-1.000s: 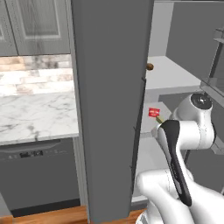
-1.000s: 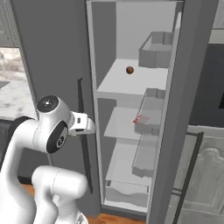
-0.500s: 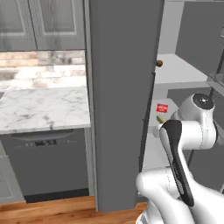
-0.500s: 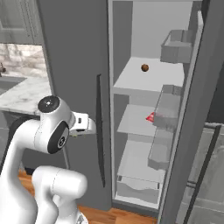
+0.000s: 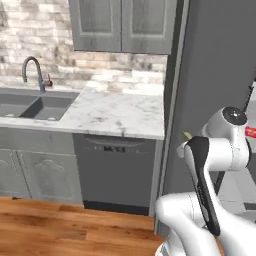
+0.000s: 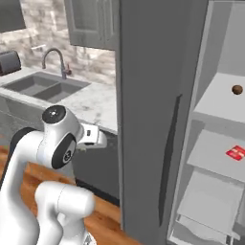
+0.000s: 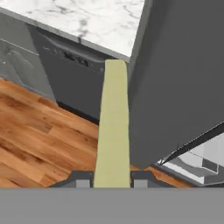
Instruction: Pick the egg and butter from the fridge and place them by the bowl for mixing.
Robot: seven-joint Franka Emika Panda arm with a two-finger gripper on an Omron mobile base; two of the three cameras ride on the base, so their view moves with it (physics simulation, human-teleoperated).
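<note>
Far left, sink (image 5: 37, 107) set in marble counter (image 5: 120, 115), dishwasher (image 5: 117, 172) beneath; no legible writing anywhere. Gripper (image 7: 112, 178) clamped on the butter (image 7: 113, 127), stick held out over wood floor beside fridge (image 6: 153, 110) door. Right, inside fridge: egg (image 6: 237, 89) on upper shelf, red packet (image 6: 235, 152) on shelf below, its white mark unreadable.

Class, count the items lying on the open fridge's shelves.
2: an egg on the upper shelf and a red packet on the shelf below. The fridge door may hide others.
</note>
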